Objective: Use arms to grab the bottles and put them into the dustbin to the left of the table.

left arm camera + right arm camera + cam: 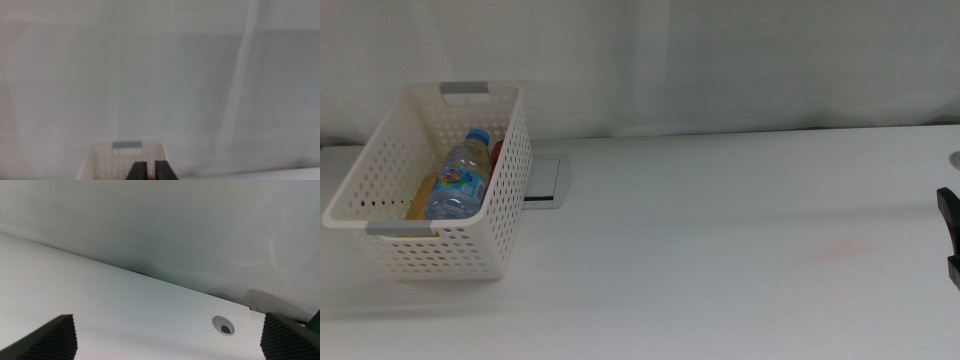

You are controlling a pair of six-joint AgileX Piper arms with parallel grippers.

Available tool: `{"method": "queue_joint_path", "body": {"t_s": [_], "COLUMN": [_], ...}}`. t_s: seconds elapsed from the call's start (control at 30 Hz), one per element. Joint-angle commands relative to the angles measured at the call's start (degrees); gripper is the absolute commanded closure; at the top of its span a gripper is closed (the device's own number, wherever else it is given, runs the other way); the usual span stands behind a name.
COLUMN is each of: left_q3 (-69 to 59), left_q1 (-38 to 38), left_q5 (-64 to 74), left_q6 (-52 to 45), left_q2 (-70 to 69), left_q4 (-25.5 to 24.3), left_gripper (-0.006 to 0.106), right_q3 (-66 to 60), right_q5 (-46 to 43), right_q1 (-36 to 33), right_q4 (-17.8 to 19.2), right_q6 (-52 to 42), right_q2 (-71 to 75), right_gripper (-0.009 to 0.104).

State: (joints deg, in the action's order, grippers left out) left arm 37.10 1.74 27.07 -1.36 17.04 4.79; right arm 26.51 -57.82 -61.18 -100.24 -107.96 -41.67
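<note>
The white perforated dustbin (440, 255) stands at the left of the table (720, 250). Inside it lie a clear water bottle (460, 180) with a blue cap, a yellow-drink bottle (423, 195) and a red can (497, 153), the last two mostly hidden. My left gripper (150, 172) is outside the middle view. Its jaws stand close together and point at the dustbin (105, 152), with a speck of red showing in the slit between them. At the table's right edge waits my right gripper (950, 238), open (167, 330) and with nothing between its jaws.
A flat grey-white plate (545, 182) lies just right of the dustbin. A round cable hole (223, 324) sits in the tabletop near the right gripper. A white curtain hangs behind the table.
</note>
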Motion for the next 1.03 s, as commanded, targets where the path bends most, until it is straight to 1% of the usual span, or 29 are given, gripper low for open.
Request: {"method": "queue_joint_path", "body": {"t_s": [0.0, 0.1, 0.13, 0.27, 0.3, 0.33, 0.43, 0.47, 0.6, 0.67, 0.73, 1.0], "left_q3": [-6.04, -12.86, -17.18, -24.55, -27.89, -28.94, -31.26, -31.9, -35.02, -37.13, -39.03, -39.02], "left_q1": [0.02, 0.02, 0.02, 0.02, 0.02, 0.02, 0.02, 0.02, 0.02, 0.02, 0.02, 0.02], "left_q5": [-2.33, -3.05, -4.46, -6.28, -10.27, -11.9, -11.96, -11.36, -11.93, -12.31, -15.28, -14.83], "left_q6": [0.15, 1.36, 3.04, 12.31, 15.64, 15.74, 14.3, 14.04, 14.04, 12.49, 12.19, 12.1], "left_q2": [-4.75, -10.29, -13.21, -16.94, -18.16, -18.47, -18.74, -18.74, -18.74, -18.74, -18.74, -18.74], "left_q4": [2.4, 2.4, 2.4, 2.4, 2.4, 1.62, -4.79, -5.99, -5.98, -5.98, -5.85, -5.85], "left_gripper": [0.103, 0.103, 0.103, 0.103, 0.103, 0.103, 0.103, 0.103, 0.103, 0.103, 0.103, 0.103], "right_q3": [-0.19, -0.19, -0.19, -0.19, -0.19, -0.19, -0.19, -0.19, -0.19, -0.19, -0.19, -0.19], "right_q5": [-0.28, -0.27, -0.27, -0.27, -0.27, -0.27, -0.27, -0.27, -0.27, -0.27, -0.27, -0.27], "right_q1": [0.15, 0.15, 0.15, 0.15, 0.15, 0.15, 0.15, 0.15, 0.15, 0.15, 0.15, 0.15], "right_q4": [-0.25, -0.25, -0.25, -0.25, -0.25, -0.25, -0.25, -0.25, -0.25, -0.25, -0.25, -0.25], "right_q6": [-0.04, -0.04, -0.04, -0.04, -0.04, -0.04, -0.04, -0.04, -0.04, -0.04, -0.04, -0.04], "right_q2": [0.23, 0.23, 0.23, 0.23, 0.23, 0.23, 0.23, 0.23, 0.23, 0.23, 0.23, 0.23], "right_gripper": [-0.008, -0.008, -0.008, -0.008, -0.008, -0.008, -0.008, -0.008, -0.008, -0.008, -0.008, -0.008]}}
